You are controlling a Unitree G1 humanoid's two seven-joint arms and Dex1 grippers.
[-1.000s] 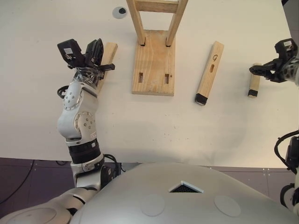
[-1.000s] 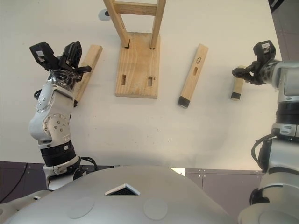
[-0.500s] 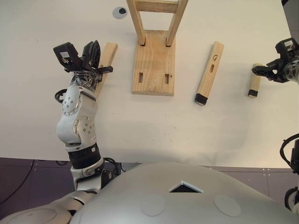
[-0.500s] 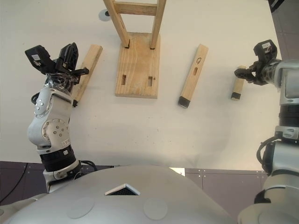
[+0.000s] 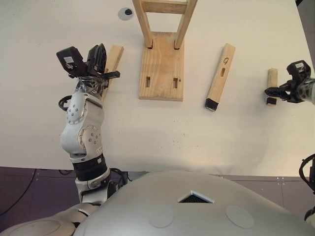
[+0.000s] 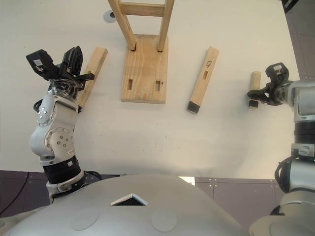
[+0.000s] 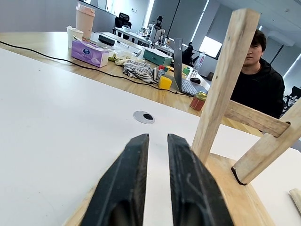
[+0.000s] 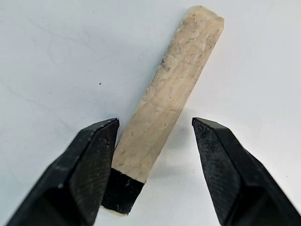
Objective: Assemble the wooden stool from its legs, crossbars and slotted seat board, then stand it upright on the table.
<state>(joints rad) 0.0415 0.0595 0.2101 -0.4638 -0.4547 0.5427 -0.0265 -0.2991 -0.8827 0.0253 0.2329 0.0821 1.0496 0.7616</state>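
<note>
Your right gripper (image 8: pixel 155 123), fingers apart, straddles the black-capped end of the short wooden piece (image 8: pixel 164 99) at 3 o'clock of the seat board (image 5: pixel 161 69), set to clamp it; left gripper (image 7: pixel 157 137), fingers nearly together and empty, hovers at 9 o'clock.

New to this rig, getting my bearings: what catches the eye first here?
A half-built stool dominates the table's far middle: a seat board lying flat with two legs and a crossbar standing in it, two slots unfilled. On the right, the right gripper hangs open astride the black-tipped end of a short wooden piece; the left gripper is beside a loose leg on the left.
</note>
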